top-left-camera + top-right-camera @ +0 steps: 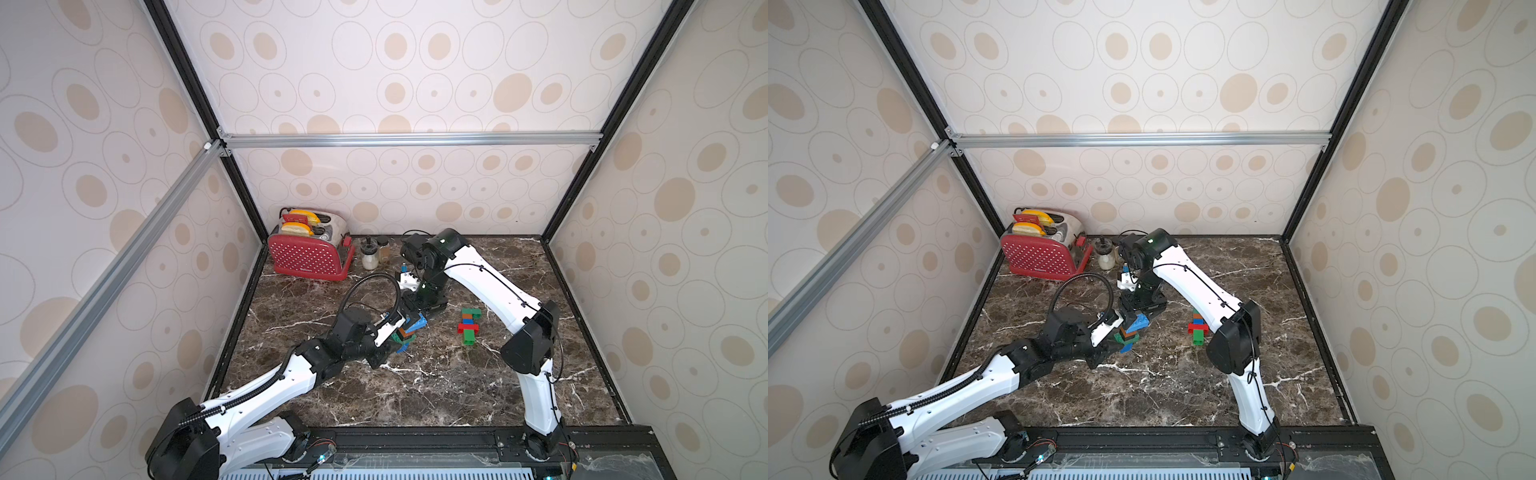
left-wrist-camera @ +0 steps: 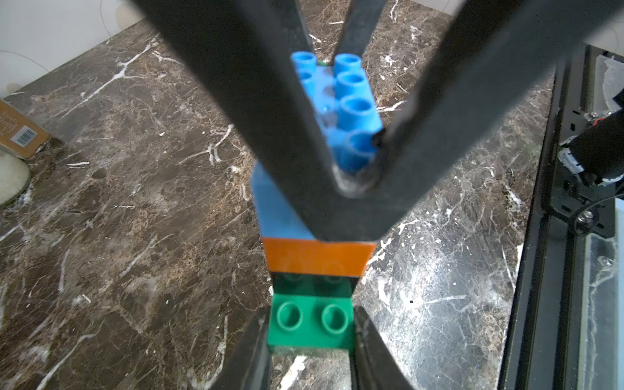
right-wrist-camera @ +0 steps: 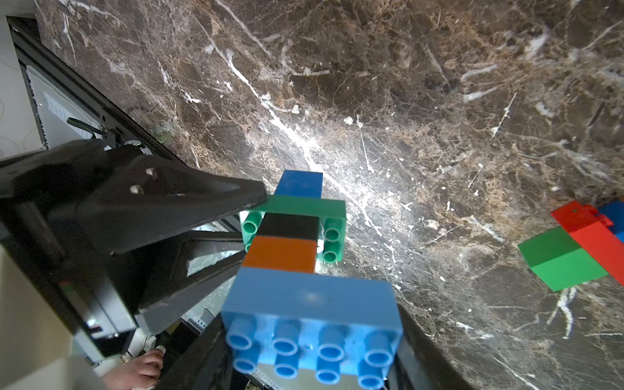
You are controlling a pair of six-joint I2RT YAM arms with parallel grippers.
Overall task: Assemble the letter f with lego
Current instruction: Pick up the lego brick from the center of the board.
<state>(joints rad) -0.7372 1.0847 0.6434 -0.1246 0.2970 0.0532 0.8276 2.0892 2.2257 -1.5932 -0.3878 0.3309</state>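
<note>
A lego stack (image 1: 409,330) (image 1: 1130,328) hangs above the marble table between both grippers. It runs from a blue oblong brick (image 3: 312,304) through orange (image 3: 282,253) and black to a green oblong brick (image 2: 310,320) and a small blue one (image 3: 299,184). My left gripper (image 2: 310,324) (image 1: 401,334) is shut on the green brick, a finger pressed against each side. My right gripper (image 3: 312,337) (image 1: 413,311) is shut on the big blue brick. A second lego piece (image 1: 469,326) (image 1: 1198,328) of green, orange, blue and red bricks lies flat on the table to the right.
A red dotted toaster (image 1: 309,253) (image 1: 1044,253) stands at the back left corner, with two small jars (image 1: 374,253) beside it. The right arm's elbow (image 1: 530,340) hangs just right of the lying piece. A black rail (image 1: 415,436) borders the table's front.
</note>
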